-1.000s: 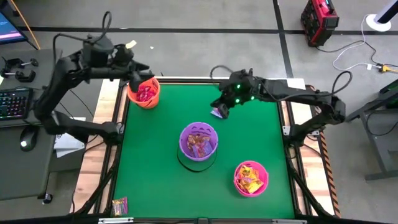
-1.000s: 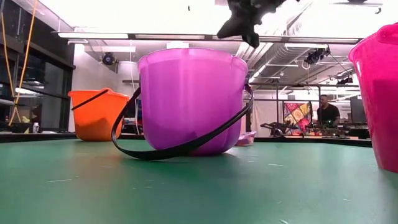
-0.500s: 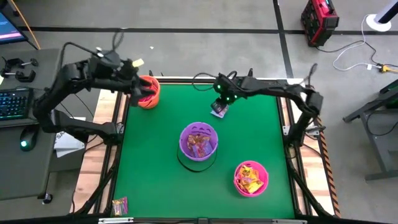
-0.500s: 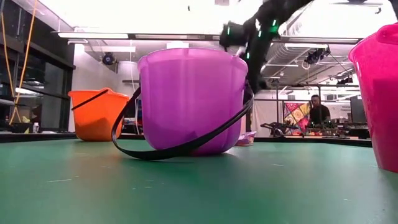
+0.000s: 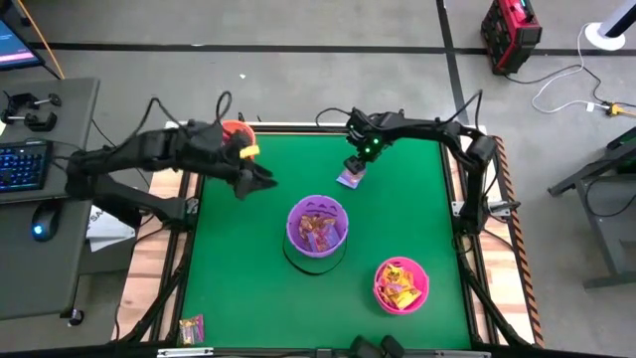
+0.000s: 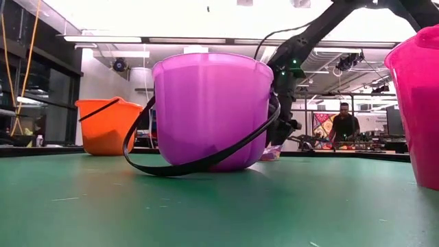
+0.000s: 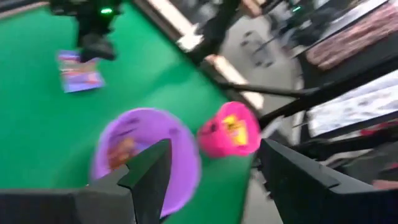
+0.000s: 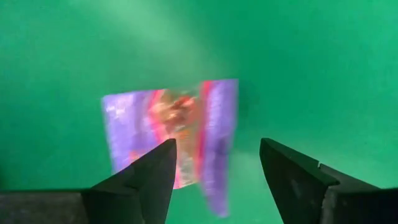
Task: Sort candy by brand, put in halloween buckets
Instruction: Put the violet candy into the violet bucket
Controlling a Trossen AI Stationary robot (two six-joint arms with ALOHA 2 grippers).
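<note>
Our right end effector (image 5: 356, 167) hangs just above a purple candy packet (image 5: 348, 178) that lies flat on the green desk (image 5: 397, 219), near the far edge and well apart from every bucket. In the right wrist view its fingers (image 8: 146, 180) stand spread, with the packet (image 8: 171, 130) lying free on the felt beyond them; we grasp nothing there. We judge the spread fits a descent onto the packet, one finger either side, since a flat crinkly wrapper gives little to pinch unless the tips come right down to the felt.

Our left end effector (image 5: 256, 179) hovers over the desk between the orange bucket (image 5: 238, 136) and the purple bucket (image 5: 318, 226). Its fingers (image 7: 149, 174) are parted and empty in the left wrist view, which looks across at the purple bucket (image 7: 143, 149) and the pink bucket (image 7: 229, 129).

The purple bucket sits mid-desk with its black handle flopped down on the near side, and holds several packets. The pink bucket (image 5: 400, 283) stands nearer the front right with yellow ones inside. The packet under our right arm likely belongs in the purple bucket, by its colour. One more packet (image 5: 191, 327) lies on the felt at the front left corner, and we reckon it is awkward for either arm. In the low view a person (image 6: 345, 127) stands in the room far behind.
</note>
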